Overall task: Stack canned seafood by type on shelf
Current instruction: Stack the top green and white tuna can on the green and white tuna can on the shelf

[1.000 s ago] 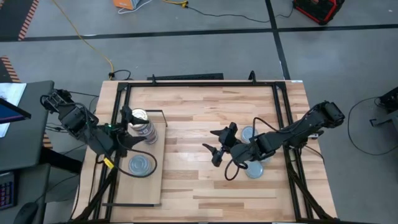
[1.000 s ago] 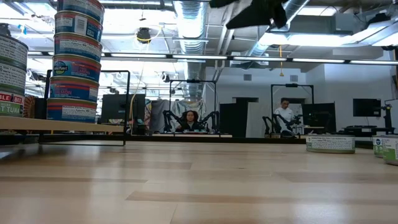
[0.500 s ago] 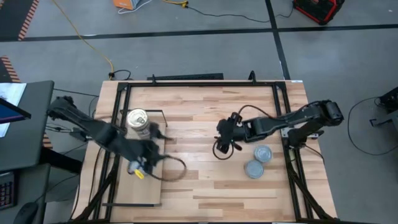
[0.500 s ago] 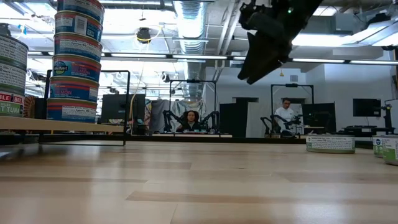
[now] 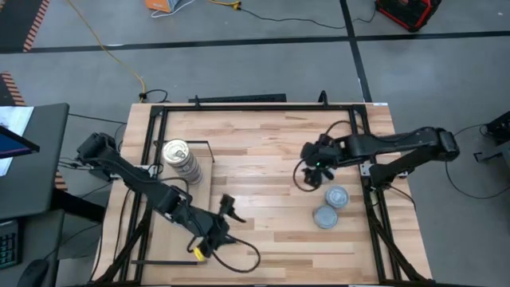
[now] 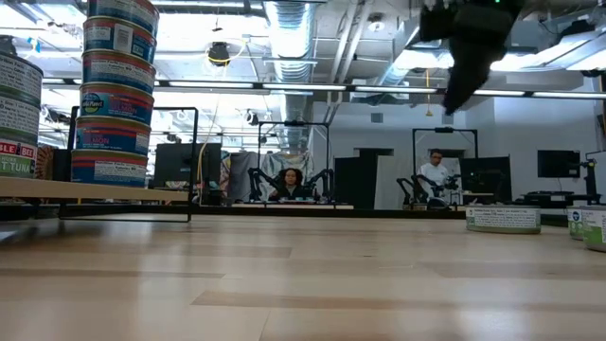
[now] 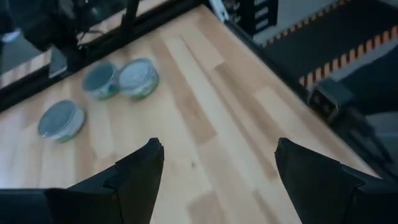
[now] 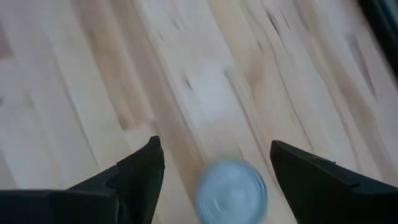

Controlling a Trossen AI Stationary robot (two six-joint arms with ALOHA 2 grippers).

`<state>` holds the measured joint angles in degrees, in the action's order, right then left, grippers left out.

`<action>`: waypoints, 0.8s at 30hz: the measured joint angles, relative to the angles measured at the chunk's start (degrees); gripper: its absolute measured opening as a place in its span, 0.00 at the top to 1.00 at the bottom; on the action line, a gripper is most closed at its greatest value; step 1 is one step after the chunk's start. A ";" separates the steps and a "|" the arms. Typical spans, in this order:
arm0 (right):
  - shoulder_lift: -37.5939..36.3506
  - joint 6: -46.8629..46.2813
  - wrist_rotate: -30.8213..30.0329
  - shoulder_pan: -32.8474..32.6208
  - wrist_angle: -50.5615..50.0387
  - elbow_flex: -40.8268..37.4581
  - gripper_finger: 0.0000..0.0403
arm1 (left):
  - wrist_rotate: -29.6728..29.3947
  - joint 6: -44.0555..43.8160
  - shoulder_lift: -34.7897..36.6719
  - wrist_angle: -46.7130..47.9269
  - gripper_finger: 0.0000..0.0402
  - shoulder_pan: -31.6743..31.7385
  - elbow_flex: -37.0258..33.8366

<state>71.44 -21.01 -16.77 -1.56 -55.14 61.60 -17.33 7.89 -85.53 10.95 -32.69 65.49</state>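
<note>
Both arms are swinging to new places since a second ago: the left hand (image 5: pixel 225 214), then beside the tall stack on the shelf, is now hanging over the table's front-middle boards, past the shelf's right edge, and the right hand (image 5: pixel 312 173), then high over the table's centre, is now pulling back toward the right edge, just behind the loose tins. Each hand is standing spread wide, grasping nothing, as the left wrist view shows bare wood between the dark fingers and the right one a tin lying on the table.

The tall stack of small round metal tins with a gold top (image 5: pixel 180 160) is standing at the back of the flat pale wooden shelf board (image 5: pixel 194 241) near the table's left edge; from table height it is showing blue and red labels (image 6: pixel 115 91), with a second stack (image 6: pixel 17 114) at that picture's left edge. Two flat round blue-silver tins (image 5: pixel 331 206) are lying touching each other near the right edge of the slatted butcher-block table (image 5: pixel 263 143). The left wrist view is showing three loose tins (image 7: pixel 99 93). Two people (image 6: pixel 289 182) are in the room beyond.
</note>
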 joint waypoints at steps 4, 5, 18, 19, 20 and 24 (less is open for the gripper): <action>-0.68 -0.56 6.17 4.20 -6.21 0.00 0.20 | -2.60 0.56 -4.65 -8.51 0.27 0.06 -0.02; -0.29 -0.59 7.43 4.87 -7.66 0.00 0.20 | -3.72 0.21 -5.55 -10.37 0.27 0.05 -0.02; 5.85 9.74 3.41 6.33 -14.27 -5.68 0.21 | -14.33 -9.85 -7.39 -18.64 0.27 -1.31 -0.02; 5.80 10.57 2.98 7.63 -13.54 -7.00 0.22 | -14.24 -11.66 -7.39 -18.42 0.27 -1.19 -0.02; 5.79 10.79 1.87 8.82 -13.20 -8.21 0.23 | -14.24 -13.38 -7.41 -18.35 0.27 -1.10 -0.02; 5.78 8.64 -6.46 14.90 -15.28 -11.74 0.26 | -15.92 -18.70 -7.41 -18.69 0.27 -1.01 -0.02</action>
<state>77.23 -12.37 -23.23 13.34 -70.42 49.87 -33.25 -10.81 -92.95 -7.74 -33.69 65.47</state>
